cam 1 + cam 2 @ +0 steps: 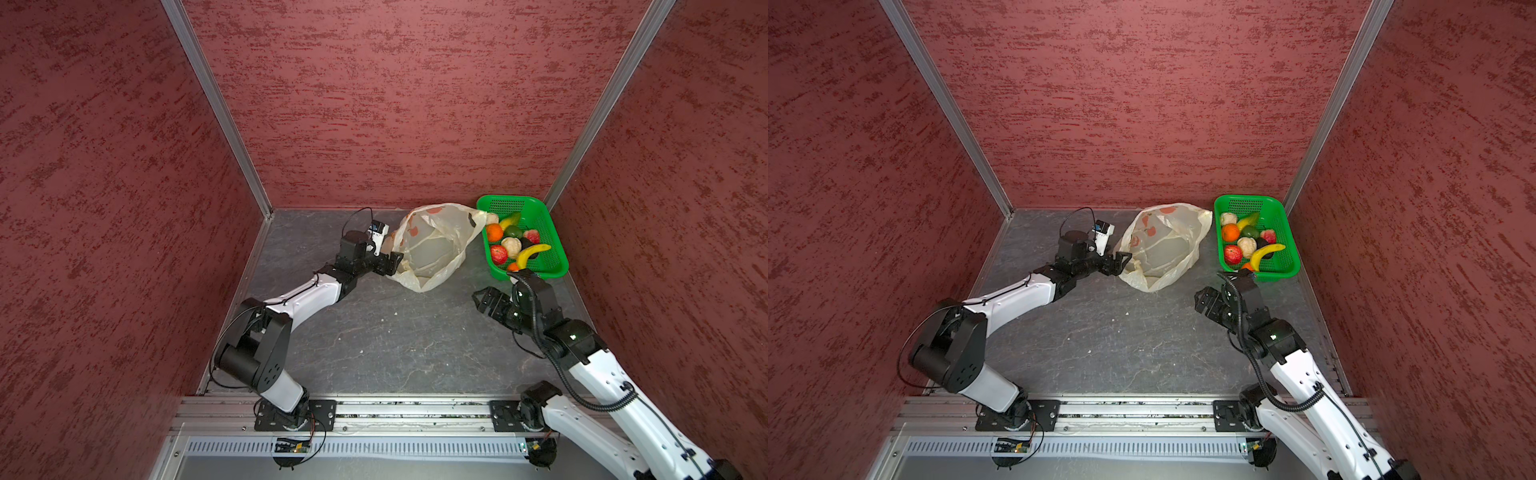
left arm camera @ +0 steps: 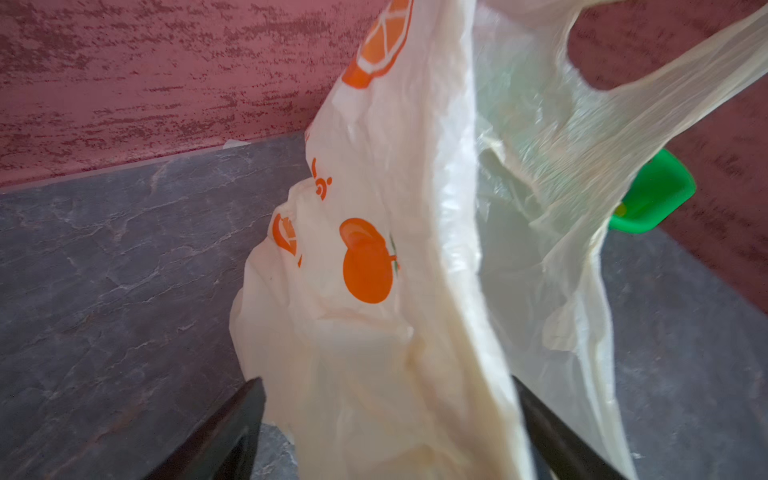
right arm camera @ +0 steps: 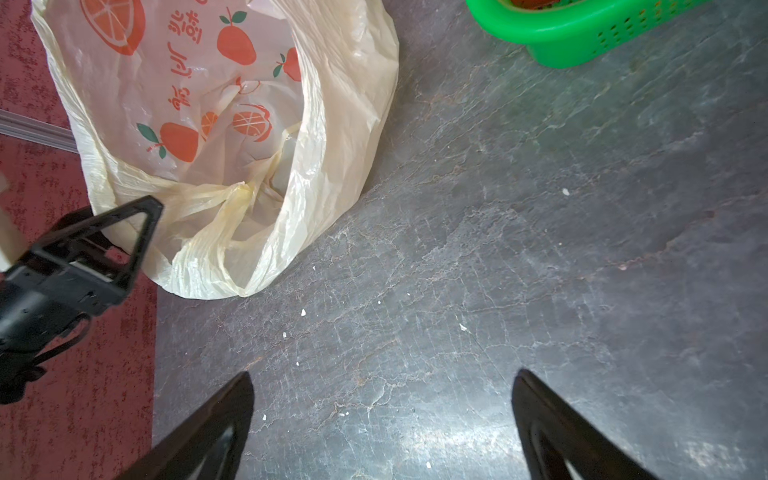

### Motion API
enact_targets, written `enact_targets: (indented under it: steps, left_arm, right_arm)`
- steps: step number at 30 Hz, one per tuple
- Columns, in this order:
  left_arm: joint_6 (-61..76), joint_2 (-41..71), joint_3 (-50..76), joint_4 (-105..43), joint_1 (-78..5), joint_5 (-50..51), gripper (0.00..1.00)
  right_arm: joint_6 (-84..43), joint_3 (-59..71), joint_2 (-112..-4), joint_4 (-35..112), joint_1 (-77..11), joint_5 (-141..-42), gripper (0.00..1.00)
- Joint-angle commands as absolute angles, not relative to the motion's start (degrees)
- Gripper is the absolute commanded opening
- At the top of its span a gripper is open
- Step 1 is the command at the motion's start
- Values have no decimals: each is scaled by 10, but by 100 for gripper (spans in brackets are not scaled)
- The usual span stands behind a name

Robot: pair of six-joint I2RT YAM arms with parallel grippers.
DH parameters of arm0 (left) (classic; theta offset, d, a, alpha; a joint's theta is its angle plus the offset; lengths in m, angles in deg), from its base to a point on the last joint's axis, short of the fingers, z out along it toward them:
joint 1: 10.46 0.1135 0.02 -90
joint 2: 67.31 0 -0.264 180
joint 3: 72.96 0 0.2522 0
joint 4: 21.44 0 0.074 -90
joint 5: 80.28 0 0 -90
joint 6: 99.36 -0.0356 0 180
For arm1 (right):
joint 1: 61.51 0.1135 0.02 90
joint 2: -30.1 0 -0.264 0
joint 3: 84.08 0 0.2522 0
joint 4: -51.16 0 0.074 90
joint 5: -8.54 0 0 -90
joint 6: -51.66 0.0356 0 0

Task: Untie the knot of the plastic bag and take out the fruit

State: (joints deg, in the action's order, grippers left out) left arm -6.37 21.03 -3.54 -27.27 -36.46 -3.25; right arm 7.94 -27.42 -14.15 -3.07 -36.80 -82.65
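Plastic bag [image 3: 332,104] — orange-red characters [image 3: 183,66] (unreadable), fruit prints [image 3: 235,41].

To me the plastic bag [image 1: 432,245] looks like thin, translucent pale-yellow film, crinkled and faintly shiny, with flat orange print. At far right, the basket [image 1: 509,205] is smooth, glossy green moulded plastic, perforated. The tabletop [image 1: 395,340] is a dark, stone-patterned surface, mostly matt. The walls [image 1: 374,104] have a rough red plaster-like coat. The near rail [image 1: 415,409] is dull silver metal.
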Motion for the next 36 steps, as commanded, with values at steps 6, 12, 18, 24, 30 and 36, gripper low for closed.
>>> enact_targets:
  steps: [6,12,18,24,30,36]
  left_arm:
    - [-69,69,-109,-302,-392,-33,99]
    - [-55,-45,-186,-340,-386,14,100]
    - [-61,-150,-271,-346,-346,52,100]
    - [-73,-174,-323,-321,-272,68,100]
    - [-97,-136,-368,-213,-185,59,100]
    - [-121,-71,-378,-118,-114,35,100]
  right_arm:
    - [24,-282,-186,32,-362,-821,98]
    - [-46,-296,-214,110,-364,-774,98]
    - [-135,-325,-250,211,-408,-722,98]
    - [-205,-360,-271,310,-509,-740,98]
    - [-256,-403,-319,453,-576,-742,98]
    - [-317,-451,-385,634,-607,-737,98]
